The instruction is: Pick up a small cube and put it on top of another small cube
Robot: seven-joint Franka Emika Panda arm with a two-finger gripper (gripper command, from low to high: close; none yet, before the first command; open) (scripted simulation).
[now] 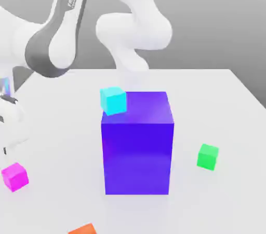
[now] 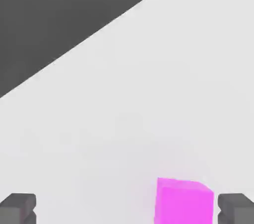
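A white table (image 1: pixel 228 124) carries everything, with a grey backdrop beyond its far edge. Near the middle stands a big blue-purple block (image 1: pixel 137 147), upright and far larger than anything else on the table. A cyan cube (image 1: pixel 113 100) shows at the block's upper corner on the exterior view's left; whether it touches the block or sits behind it cannot be told. A green cube (image 1: pixel 208 156) rests on the table toward the exterior view's right, apart from the block and well in from the right edge. An orange cube (image 1: pixel 83 229) lies at the near edge, cut off by the picture's bottom border.
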